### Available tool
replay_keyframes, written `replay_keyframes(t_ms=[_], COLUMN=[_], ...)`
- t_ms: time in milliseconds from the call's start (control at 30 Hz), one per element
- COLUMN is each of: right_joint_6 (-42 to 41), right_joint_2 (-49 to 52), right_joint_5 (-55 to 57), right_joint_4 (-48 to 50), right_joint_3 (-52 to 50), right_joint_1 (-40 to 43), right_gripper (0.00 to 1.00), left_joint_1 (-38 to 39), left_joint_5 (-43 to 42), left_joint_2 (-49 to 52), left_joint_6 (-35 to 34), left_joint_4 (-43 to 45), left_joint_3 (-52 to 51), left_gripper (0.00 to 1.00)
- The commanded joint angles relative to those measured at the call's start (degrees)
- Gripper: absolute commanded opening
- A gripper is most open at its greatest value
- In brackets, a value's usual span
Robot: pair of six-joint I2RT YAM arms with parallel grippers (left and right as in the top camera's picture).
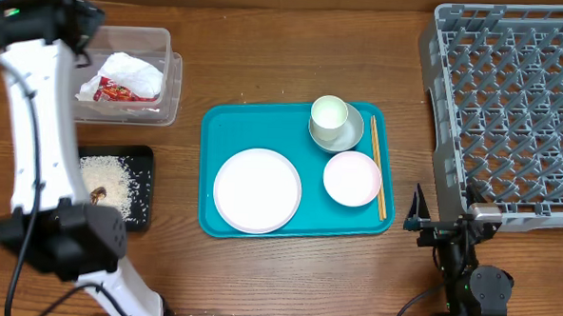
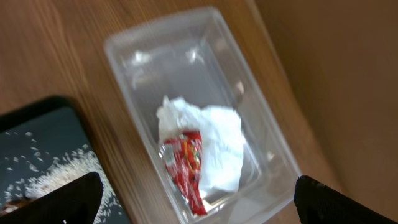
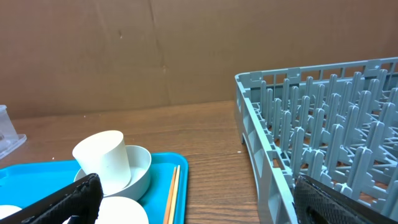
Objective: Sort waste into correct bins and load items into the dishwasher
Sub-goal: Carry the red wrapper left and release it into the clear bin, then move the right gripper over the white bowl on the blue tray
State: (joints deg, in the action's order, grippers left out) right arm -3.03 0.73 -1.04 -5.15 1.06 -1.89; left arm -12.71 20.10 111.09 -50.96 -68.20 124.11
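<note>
Waste first: a crumpled white napkin (image 2: pixel 214 140) and a red printed snack wrapper (image 2: pixel 186 165) lie together inside the clear plastic tub (image 2: pixel 155 56), the wrapper resting against the napkin. The left gripper (image 2: pixel 198 183) hangs directly above them, its two black fingers spread wide and holding nothing. Just beside the tub sits the flat black tray (image 1: pixel 140 161), which carries a heap of loose white rice (image 1: pixel 105 177) and a small brown scrap (image 1: pixel 99 195) at the heap's edge.

In the middle of the wooden table (image 1: pixel 267 43), the teal serving tray (image 1: pixel 211 136) holds the dishes. These are a round white plate (image 1: pixel 257 189), a white bowl (image 1: pixel 352 177), and a small white cup (image 1: pixel 329 114) standing in a pale saucer-bowl (image 1: pixel 355 135). A pair of wooden chopsticks (image 1: pixel 379 177) lies along the tray's edge nearest the rack, just beside the bowl.

The grey lattice dish rack (image 1: pixel 512 111) stands at the far side of the table from the tub, well apart from the waste. The right gripper (image 3: pixel 198 183) sits low over the tabletop between the teal tray and the rack. Its fingers are wide apart with nothing in them, and it faces the back wall.
</note>
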Motion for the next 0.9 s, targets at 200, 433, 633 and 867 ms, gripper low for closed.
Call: replay_keyframes(t_ms=[200, 433, 633, 867], right_joint_6=[-0.4, -0.4, -9.8, -54.9], right_joint_2=[-0.6, -0.6, -0.6, -0.6], right_joint_5=[0.5, 0.5, -17.6, -51.7], right_joint_4=[0.3, 0.3, 2.4, 17.4], right_joint_3=[-0.6, -0.6, -0.6, -0.6], right_joint_1=[0.2, 0.2, 0.1, 0.1], right_gripper=[1.00, 1.00, 1.00, 1.00], left_joint_1=[-6.4, -6.4, -6.4, -6.4], left_joint_5=[1.9, 1.9, 1.9, 1.9], left_joint_2=[-2.6, -2.6, -2.6, -2.6], left_joint_6=[-0.2, -0.1, -0.1, -0.1], left_joint_4=[-6.6, -8.4, -8.4, -8.4], left_joint_3=[0.4, 0.4, 0.4, 0.4], left_gripper=[1.00, 1.00, 1.00, 1.00])
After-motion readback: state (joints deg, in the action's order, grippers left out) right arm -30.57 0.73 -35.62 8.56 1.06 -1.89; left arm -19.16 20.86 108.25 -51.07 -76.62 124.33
